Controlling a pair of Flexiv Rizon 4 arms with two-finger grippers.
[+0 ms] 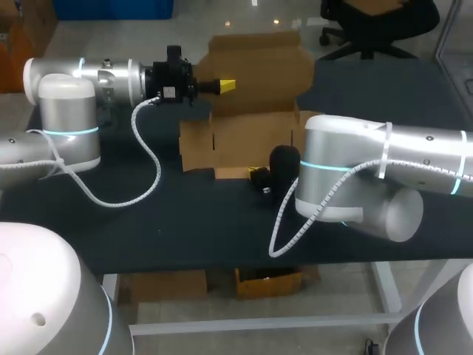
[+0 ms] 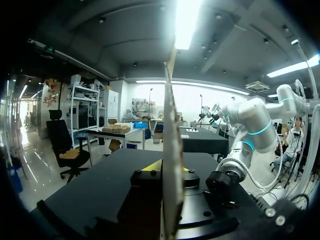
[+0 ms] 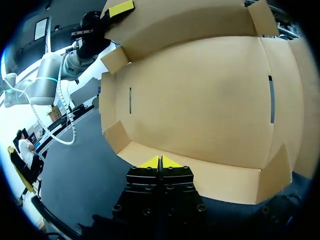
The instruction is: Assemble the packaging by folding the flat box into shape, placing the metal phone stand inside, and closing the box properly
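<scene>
A brown cardboard box [image 1: 244, 137] lies partly folded in the middle of the black table, its large lid panel [image 1: 259, 63] raised at the back. My left gripper [image 1: 228, 86] is shut on that panel's side edge. In the left wrist view the cardboard [image 2: 169, 125] stands edge-on between the yellow tips of that gripper [image 2: 170, 169]. My right gripper [image 1: 259, 177] sits low at the box's front wall. Seen from the right wrist, it [image 3: 160, 162] is shut with nothing between its tips, which rest against the front flap [image 3: 200, 172]. No phone stand shows in any view.
The left arm's white coiled cable [image 1: 118, 198] hangs down to the black table [image 1: 185, 237]. Bare table lies left of and in front of the box. My right arm's elbow [image 1: 347, 185] hangs over the table just right of the box.
</scene>
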